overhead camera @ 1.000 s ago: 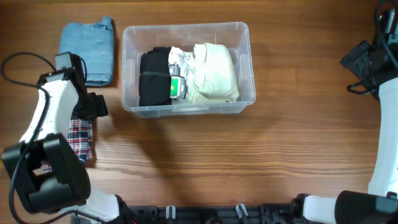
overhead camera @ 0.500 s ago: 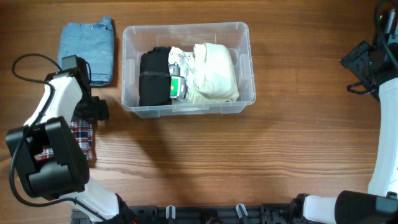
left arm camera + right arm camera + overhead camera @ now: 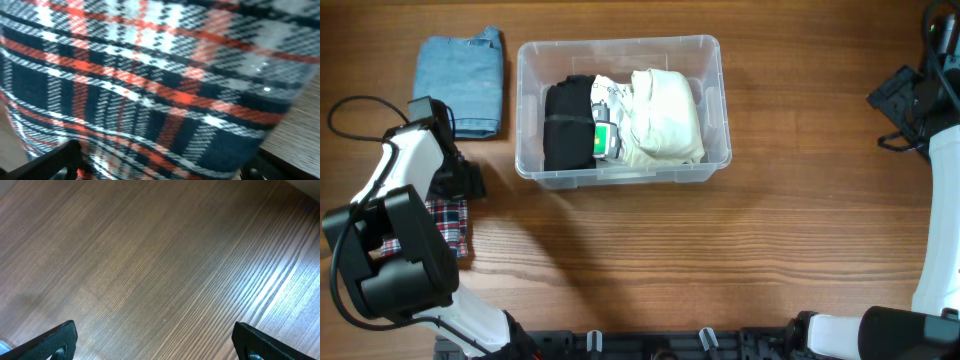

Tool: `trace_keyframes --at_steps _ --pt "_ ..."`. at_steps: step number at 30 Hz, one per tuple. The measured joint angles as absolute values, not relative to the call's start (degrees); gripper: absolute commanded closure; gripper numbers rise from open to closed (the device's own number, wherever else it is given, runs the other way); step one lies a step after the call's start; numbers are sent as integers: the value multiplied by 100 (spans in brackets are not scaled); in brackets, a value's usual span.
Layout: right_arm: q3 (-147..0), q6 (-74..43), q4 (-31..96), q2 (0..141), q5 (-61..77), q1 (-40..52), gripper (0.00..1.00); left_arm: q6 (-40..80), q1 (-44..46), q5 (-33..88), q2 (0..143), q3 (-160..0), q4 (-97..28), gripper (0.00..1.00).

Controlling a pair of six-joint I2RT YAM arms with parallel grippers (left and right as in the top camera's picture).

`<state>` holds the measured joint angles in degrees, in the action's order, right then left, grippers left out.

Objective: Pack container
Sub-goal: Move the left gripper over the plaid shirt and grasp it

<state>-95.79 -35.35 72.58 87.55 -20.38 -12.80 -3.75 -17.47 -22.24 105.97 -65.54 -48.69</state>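
Container (image 3: 620,41) sat on the desk (image 3: 720,260), slightly left of centre toward the far side, its open top clear of both arms so clothes could be dropped straight in. Inside it a black folded garment (image 3: 567,125) filled the left part and a cream one (image 3: 665,115) the right, with a small green-labelled item (image 3: 604,138) wedged between them. They lay side by side, which I judged left little spare floor.

Two pieces waited outside. A folded denim garment (image 3: 460,80) lay just left of the tub, and a plaid cloth (image 3: 453,228) lay nearer on the same side.

The left claw (image 3: 160,162) hung right over the plaid cloth, which filled the wrist view. Its fingers were spread wide at the frame's lower corners and gripped nothing, a stance that looked set for a grasp. Whether the tips touched the fabric could not be told.

The right claw (image 3: 155,342) was parked at the far right over bare wood, fingers wide apart and empty, probably to stay out of the way.
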Motion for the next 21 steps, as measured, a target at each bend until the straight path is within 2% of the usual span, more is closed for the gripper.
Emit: trace_keyframes --at_steps 10,20,21 --pt "-9579 -3535 7255 8755 -2038 -1282 0 -451 -1776 -2449 10619 -6501 -4187 0" --pt "-9579 -3535 7255 8757 -2038 -1280 0 -880 -1782 -2318 10621 -6499 -4040 0" --pt "-9579 -3535 7258 8755 -2038 -1280 0 -882 -1787 -2283 10621 -6497 -3994 5"
